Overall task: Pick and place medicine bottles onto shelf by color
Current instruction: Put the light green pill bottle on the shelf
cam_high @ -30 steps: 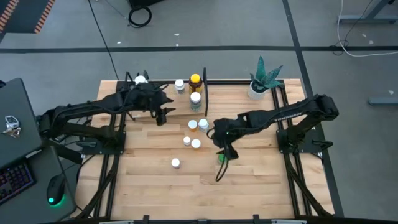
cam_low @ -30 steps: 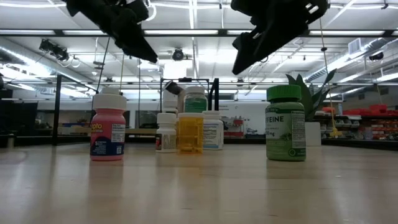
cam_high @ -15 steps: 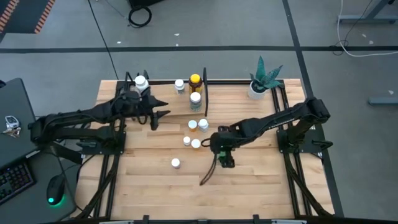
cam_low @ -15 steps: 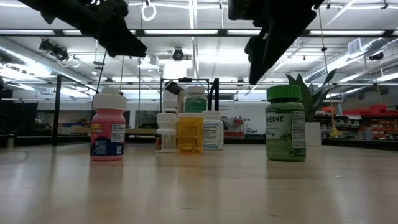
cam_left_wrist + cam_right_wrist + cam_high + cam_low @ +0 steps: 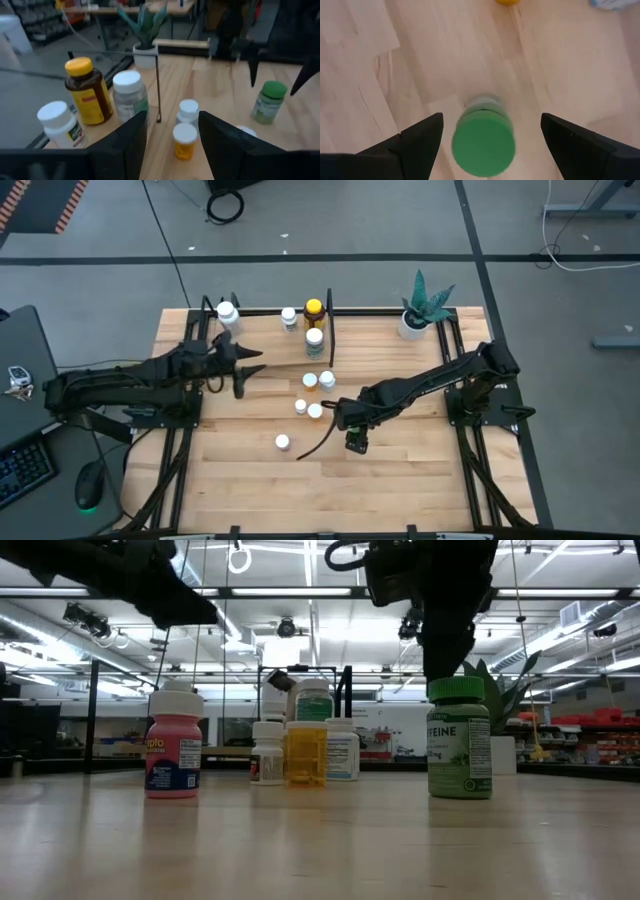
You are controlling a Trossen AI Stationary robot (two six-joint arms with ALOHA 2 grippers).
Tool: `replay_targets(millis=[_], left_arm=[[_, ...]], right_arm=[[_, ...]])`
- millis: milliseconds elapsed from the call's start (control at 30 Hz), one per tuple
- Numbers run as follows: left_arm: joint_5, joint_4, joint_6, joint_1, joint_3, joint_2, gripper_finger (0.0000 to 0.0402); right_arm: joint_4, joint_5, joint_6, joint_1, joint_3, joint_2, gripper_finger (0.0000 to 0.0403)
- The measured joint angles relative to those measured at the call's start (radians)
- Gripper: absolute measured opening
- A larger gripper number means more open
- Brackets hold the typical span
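A green medicine bottle (image 5: 460,740) stands upright on the table. My right gripper (image 5: 491,120) hangs open right above it, pointing down, one finger on either side of the green cap (image 5: 483,142) and clear of it. My left gripper (image 5: 245,370) is open and holds nothing, level above the table's left part, pointing toward the bottles. The shelf (image 5: 262,330) at the far edge carries an amber bottle with a yellow cap (image 5: 90,92) and white-capped bottles (image 5: 131,95). Loose bottles (image 5: 309,381) stand at mid-table.
A white pot with a green plant (image 5: 415,320) stands at the far right. A pink bottle (image 5: 174,745) stands near the front, apart from the cluster. A black upright rod (image 5: 330,330) marks the shelf's right end. Bare wood lies toward the near edge.
My left gripper has drawn back from the shelf toward the table's left edge. My right gripper has shifted toward the near edge over the green bottle, rolling and tipping until its fingers point straight down. No bottle has moved.
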Motion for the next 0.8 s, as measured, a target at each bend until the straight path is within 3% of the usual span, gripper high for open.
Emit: replay_targets(millis=[433, 800], left_arm=[[-0.023, 0.208, 0.05, -0.116, -0.201, -0.211, 0.0183], [-0.067, 0.325, 0.061, -0.161, -0.305, -0.26, 0.0183]], right_arm=[[-0.036, -0.031, 0.13, 0.013, -0.006, 0.056, 0.0339], [-0.004, -0.064, 0.103, 0.001, -0.02, 0.092, 0.0262]])
